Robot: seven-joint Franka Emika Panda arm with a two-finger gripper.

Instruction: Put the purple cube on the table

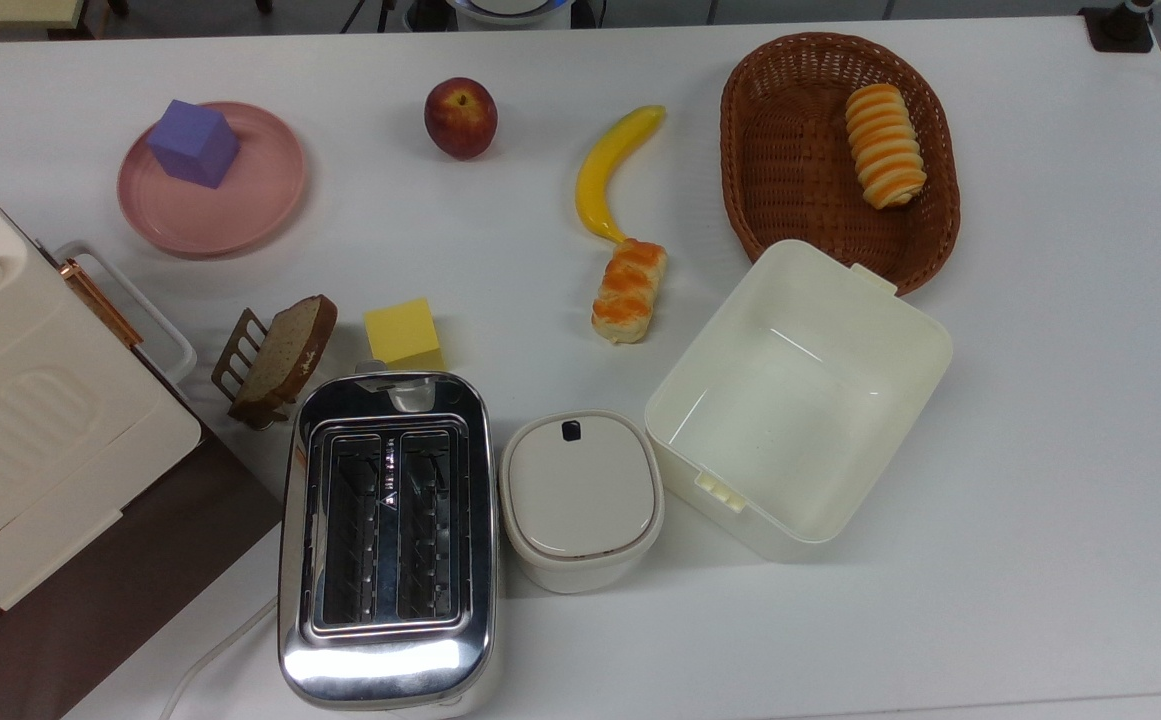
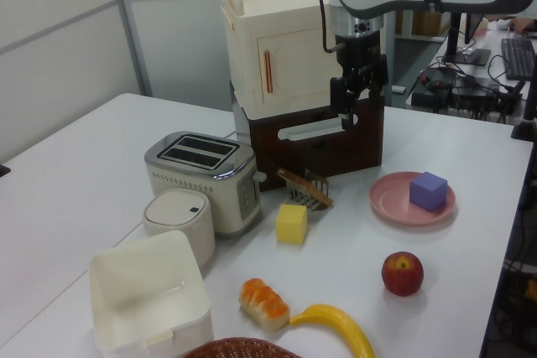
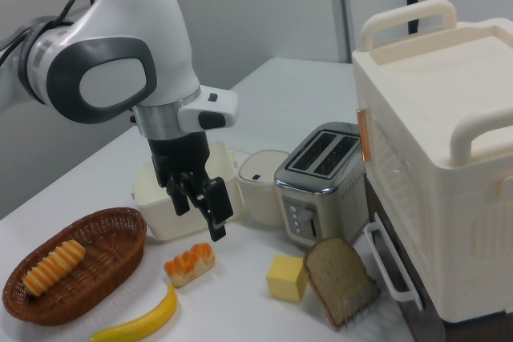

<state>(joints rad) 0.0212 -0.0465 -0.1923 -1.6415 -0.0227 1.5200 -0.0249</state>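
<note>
The pincer (image 3: pixel 199 207) hangs in the air with fingers spread and nothing in them, and off to its lower right in the left view the purple cube (image 2: pixel 429 190) sits on the pink plate (image 2: pixel 394 203), bare white table (image 2: pixel 457 282) open around the plate's rim.

The top view looks straight down on the whole table (image 1: pixel 1040 450). The left view stands low past the wicker basket (image 2: pixel 239 349), facing along the table toward the cream cabinet (image 2: pixel 281 56). The right view sits close at one long side, beside that cabinet, facing across. All three share the toaster (image 3: pixel 321 182).
</note>
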